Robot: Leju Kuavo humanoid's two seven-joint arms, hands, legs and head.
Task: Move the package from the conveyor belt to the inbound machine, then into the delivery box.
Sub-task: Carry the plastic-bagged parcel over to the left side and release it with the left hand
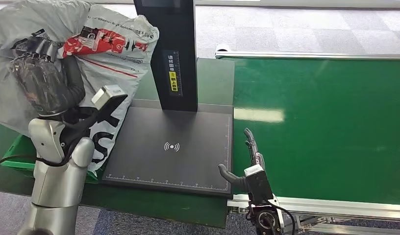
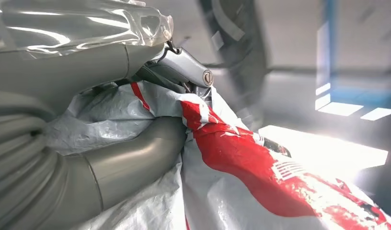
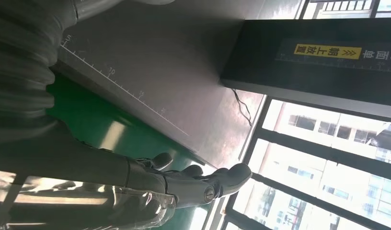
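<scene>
A: Where is the package (image 1: 97, 46)?

B: It is up in the left hand (image 1: 41, 81), lifted clear of the surfaces beneath it. It is a grey-white plastic mailer with red and black print, crumpled, and it bulges above and around that hand. Its lower edge hangs down past the wrist, in front of the left edge of the inbound machine (image 1: 168, 147).

A: How does the left hand hold it?

B: In the left wrist view the thumb (image 2: 131, 163) and the fingers (image 2: 189, 67) close on a fold of the bag (image 2: 241, 158), with the plastic bunched between them. So the grip is firm on the package.

A: And the right hand (image 1: 249, 161)?

B: It holds nothing. Its fingers are stretched out and apart, the thumb sticking out to the side toward the machine's flat plate. It hovers at the near edge of the green conveyor belt (image 1: 325, 127), just beside the plate's right corner. In the right wrist view the fingers (image 3: 208, 179) extend over the green surface, with the plate's ruled edge (image 3: 136, 96) next to them.

A: What lies past the left hand?

B: The machine's black upright column (image 1: 176, 54) with a yellow label stands just beside the package, on the side toward the right hand. Below the left arm a green bin edge (image 1: 16, 156) shows, partly hidden by the bag.
</scene>
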